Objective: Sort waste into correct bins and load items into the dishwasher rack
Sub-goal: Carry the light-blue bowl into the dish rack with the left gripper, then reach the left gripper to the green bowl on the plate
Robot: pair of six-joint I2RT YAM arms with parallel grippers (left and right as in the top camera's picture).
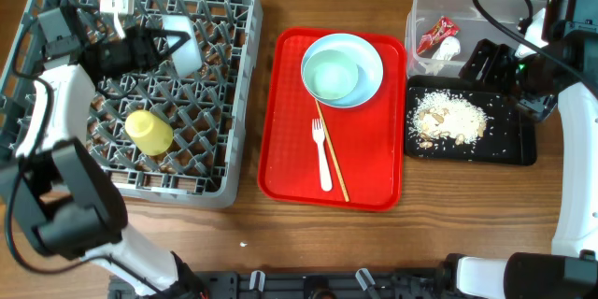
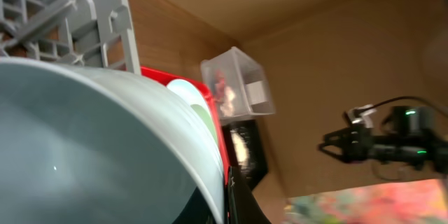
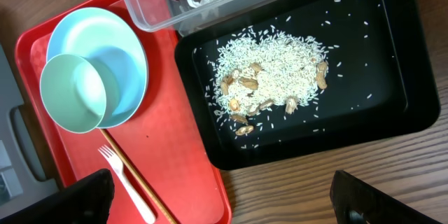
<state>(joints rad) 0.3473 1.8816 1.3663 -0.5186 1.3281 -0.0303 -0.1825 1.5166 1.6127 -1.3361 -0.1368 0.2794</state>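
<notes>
**Bench from above, with both wrist views.** The left pincer (image 1: 157,45) is clamped on the rim of the held bowl (image 1: 184,47), which is tilted on edge over the far part of the dishwasher rack (image 1: 213,103). One dark finger (image 2: 241,199) is seen against the bowl's outer wall. Whether the bowl rests on the pegs cannot be told. A yellow cup (image 1: 149,132) lies in the rack nearer the robot.

The right pincer (image 3: 227,199) is spread wide and empty above the black tray (image 1: 514,140) of rice-and-nut scraps (image 1: 448,120). The red wrapper (image 1: 437,33) and tissue wad (image 1: 451,49) are in the clear tub (image 1: 419,9) just beyond.

On the red serving tray (image 1: 290,149), between the arms, the plate (image 1: 371,73) carries the nested bowl (image 1: 332,77). The white fork (image 1: 322,154) and chopstick (image 1: 336,163) lie side by side, long axes running near-to-far, tines at the far end.

These items lie to the left of the free right pincer, so that arm is judged readier. The rack, however, is on the left arm's side.
</notes>
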